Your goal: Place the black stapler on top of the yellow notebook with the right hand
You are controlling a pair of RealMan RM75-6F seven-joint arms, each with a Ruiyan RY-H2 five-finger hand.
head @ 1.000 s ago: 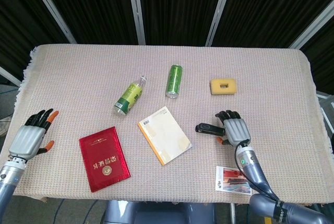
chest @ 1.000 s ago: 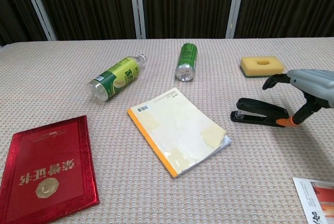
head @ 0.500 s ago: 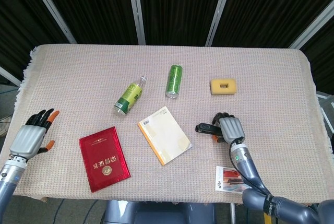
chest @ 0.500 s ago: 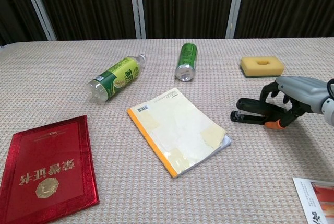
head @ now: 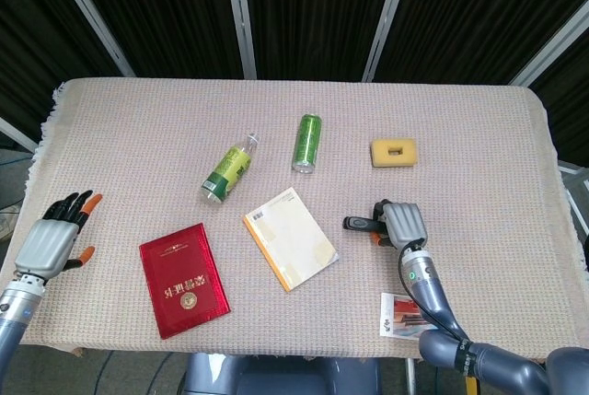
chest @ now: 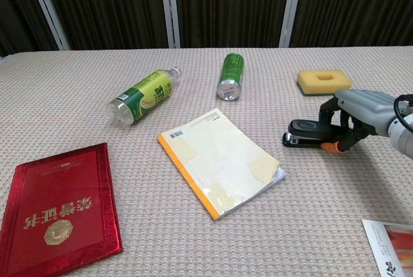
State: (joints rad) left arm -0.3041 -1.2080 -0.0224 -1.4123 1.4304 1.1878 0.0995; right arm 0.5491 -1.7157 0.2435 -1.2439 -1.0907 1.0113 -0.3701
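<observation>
The right hand [head: 401,224] lay low over the desk [head: 479,128] with its fingers [chest: 341,110] curled over the rear part of the black stapler [chest: 304,140], the thumb tip under the body; the hand was clamped on the stapler. The front end of the stapler projected out of the hand toward the robot's left. Whether the stapler was clear of the desk surface or resting on it cannot be told from either view.

The yellow notebook [head: 290,238] lay flat on the desk to the left of the right hand, apart from the stapler, with a strip of bare cloth between them. Its cover faced up and its spine edge lay on the side away from the hand.

Beyond the right hand, farther from the robot, lay a yellow sponge [head: 393,152]. Beyond and to the left of the hand lay a green can [head: 306,143] on its side, and farther left a green bottle [head: 227,172], also on its side. A printed card [head: 407,315] lay near the desk edge on the robot's side of the hand.

The left hand [head: 51,240] sat at the far left edge of the desk, fingers apart, holding nothing. A red booklet [head: 183,279] lay flat just to its right.
</observation>
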